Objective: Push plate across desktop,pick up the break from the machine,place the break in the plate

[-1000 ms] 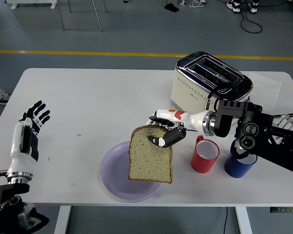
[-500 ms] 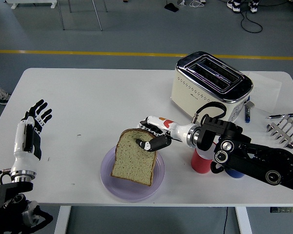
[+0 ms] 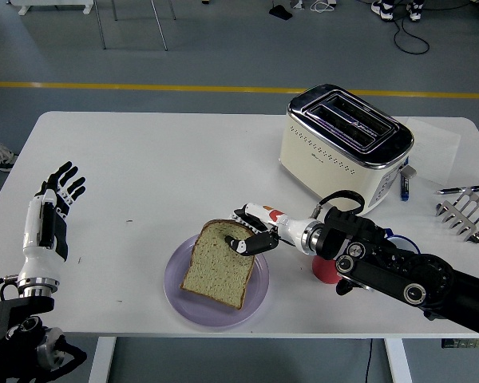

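A slice of brown bread [image 3: 217,263] lies low over the lilac plate [image 3: 180,297] near the table's front edge, tilted slightly, its top edge still pinched by my right hand [image 3: 246,233]. The right arm reaches in from the lower right, passing over the mugs. The cream and chrome toaster [image 3: 343,140] stands at the back right with its slots empty. My left hand [image 3: 54,199] hovers near the table's left edge, fingers spread, holding nothing.
A red mug [image 3: 326,271] and a blue mug [image 3: 391,238] sit mostly hidden under my right forearm. At the far right lie a small metal rack [image 3: 467,214], a pen [image 3: 461,190] and a blue marker [image 3: 405,186].
My right hand has carried the bread left and down, from hanging upright beside the plate to lying nearly flat on it. The left hand stayed put.
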`<state>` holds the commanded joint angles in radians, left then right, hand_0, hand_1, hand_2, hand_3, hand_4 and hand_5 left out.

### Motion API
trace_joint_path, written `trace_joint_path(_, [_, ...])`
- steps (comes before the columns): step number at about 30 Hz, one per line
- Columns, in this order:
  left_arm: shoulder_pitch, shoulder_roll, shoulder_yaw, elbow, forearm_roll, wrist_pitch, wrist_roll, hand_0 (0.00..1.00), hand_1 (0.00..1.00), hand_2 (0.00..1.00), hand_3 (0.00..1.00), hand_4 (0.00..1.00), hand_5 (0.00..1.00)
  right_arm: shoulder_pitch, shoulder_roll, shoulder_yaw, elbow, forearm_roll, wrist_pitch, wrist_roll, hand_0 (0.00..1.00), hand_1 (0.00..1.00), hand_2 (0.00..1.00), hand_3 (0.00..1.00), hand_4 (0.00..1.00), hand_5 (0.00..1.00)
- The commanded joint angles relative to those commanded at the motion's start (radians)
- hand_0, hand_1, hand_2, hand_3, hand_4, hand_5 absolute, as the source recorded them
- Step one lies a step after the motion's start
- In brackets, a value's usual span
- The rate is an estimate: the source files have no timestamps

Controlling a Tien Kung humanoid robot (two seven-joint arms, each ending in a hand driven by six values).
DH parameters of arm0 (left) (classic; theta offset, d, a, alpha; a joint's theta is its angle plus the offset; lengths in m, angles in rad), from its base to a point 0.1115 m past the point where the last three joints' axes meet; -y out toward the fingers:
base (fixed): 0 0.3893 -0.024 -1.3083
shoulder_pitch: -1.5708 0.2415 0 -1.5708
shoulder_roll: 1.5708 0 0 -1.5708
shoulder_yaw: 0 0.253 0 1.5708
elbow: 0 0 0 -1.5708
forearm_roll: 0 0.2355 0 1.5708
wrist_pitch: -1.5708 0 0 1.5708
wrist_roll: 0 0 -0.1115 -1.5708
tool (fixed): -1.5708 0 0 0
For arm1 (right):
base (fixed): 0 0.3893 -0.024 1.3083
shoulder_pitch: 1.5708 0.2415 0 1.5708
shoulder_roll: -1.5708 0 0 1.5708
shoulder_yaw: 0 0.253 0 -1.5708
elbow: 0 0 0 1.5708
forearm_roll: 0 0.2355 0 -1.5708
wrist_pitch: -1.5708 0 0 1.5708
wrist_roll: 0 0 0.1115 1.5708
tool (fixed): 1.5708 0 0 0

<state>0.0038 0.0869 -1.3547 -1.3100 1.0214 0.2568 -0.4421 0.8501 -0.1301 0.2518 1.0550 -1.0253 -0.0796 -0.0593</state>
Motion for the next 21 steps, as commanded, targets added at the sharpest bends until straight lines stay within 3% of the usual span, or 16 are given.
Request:
trace_joint_path(2, [0.001, 0.001, -0.001, 0.0, 0.0, 0.0, 0.0, 0.8, 0.814, 0.874, 0.821, 0.521, 0.997, 0.0, 0.008, -0.008, -0.029, -0.035, 0.018, 0.026, 0.388, 0.465, 0.501, 0.499, 0.274, 0.134])
trace_joint_path(3, [0.001, 0.001, -0.001, 0.0, 0.0, 0.0, 0.0, 0.8, 0.814, 0.874, 0.821, 0.521, 0.998, 0.0, 0.011, -0.012, -0.039, -0.054, 0.027, 0.035, 0.531, 0.602, 0.602, 0.558, 0.394, 0.259])
trace_joint_path(8, [0.001, 0.002, -0.002, -0.002, 0.0, -0.001, 0.001, 0.8, 0.814, 0.874, 0.821, 0.521, 0.998, 0.003, 0.032, -0.037, -0.098, -0.139, 0.035, 0.083, 0.531, 0.602, 0.602, 0.558, 0.394, 0.259])
trace_joint_path(9, [0.002, 0.002, -0.002, -0.002, 0.0, -0.001, 0.001, 0.799, 0.814, 0.873, 0.82, 0.52, 0.998, 0.003, 0.037, -0.039, -0.109, -0.152, 0.037, 0.088, 0.736, 0.743, 0.795, 0.69, 0.456, 0.255])
trace_joint_path(14, [0.004, -0.001, -0.005, -0.002, 0.001, -0.001, 0.001, 0.799, 0.814, 0.873, 0.82, 0.52, 0.998, 0.0, 0.062, -0.048, -0.156, -0.201, 0.0, 0.116, 0.736, 0.743, 0.795, 0.69, 0.456, 0.255])
trace_joint_path(15, [0.005, -0.002, -0.006, -0.002, 0.0, -0.001, 0.001, 0.799, 0.814, 0.874, 0.82, 0.519, 0.998, 0.0, 0.068, -0.049, -0.17, -0.204, -0.007, 0.123, 0.797, 0.791, 0.886, 0.776, 0.496, 0.264])
trace_joint_path(20, [0.007, -0.002, -0.01, -0.002, 0.0, 0.0, 0.001, 0.799, 0.814, 0.874, 0.82, 0.519, 0.998, 0.002, 0.086, -0.057, -0.212, -0.248, -0.049, 0.148, 0.797, 0.791, 0.886, 0.776, 0.496, 0.264])
trace_joint_path(21, [0.008, -0.002, -0.01, -0.002, 0.0, 0.0, 0.001, 0.799, 0.814, 0.875, 0.819, 0.521, 0.998, 0.002, 0.087, -0.057, -0.214, -0.25, -0.052, 0.15, 0.858, 0.834, 0.932, 0.874, 0.551, 0.253])
